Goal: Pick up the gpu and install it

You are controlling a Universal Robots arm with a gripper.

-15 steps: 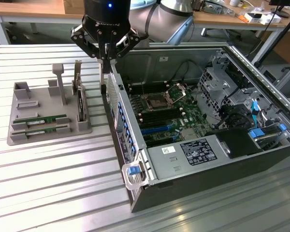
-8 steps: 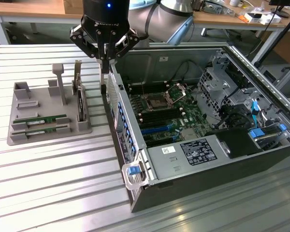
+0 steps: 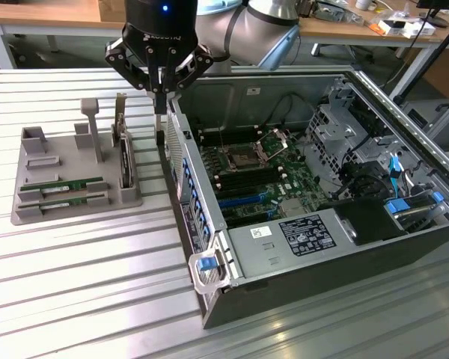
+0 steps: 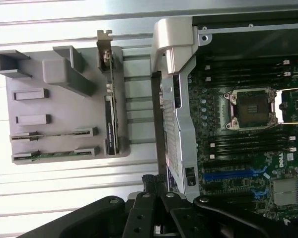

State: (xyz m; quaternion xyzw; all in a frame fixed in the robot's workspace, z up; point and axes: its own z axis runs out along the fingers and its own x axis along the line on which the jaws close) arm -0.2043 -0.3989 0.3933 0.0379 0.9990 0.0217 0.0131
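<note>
Approach stage, before any pick. The gripper (image 3: pixel 162 112) hangs with its fingers pressed together and nothing between them. It is just off the tray's (image 3: pixel 75 169) edge on the side nearest the computer case (image 3: pixel 284 262), over the gap between the two. The gpu (image 3: pixel 69 184) — the upright card with a metal bracket — sits untouched in a slot of the tray, not far from the gripper. The two green sticks in the tray are memory modules, not the gpu. The gpu appears to stand on a long edge. Long axis: along the tray's slot, running along the tray's case-side edge. In the wrist view it lies square to the long sockets (image 4: pixel 248 147) on the board inside the case. By this reading nothing is yet installed. A pick would call for the fingers to part and to come over the tray so that the pads meet the card's two flat faces — not its ends.
</note>
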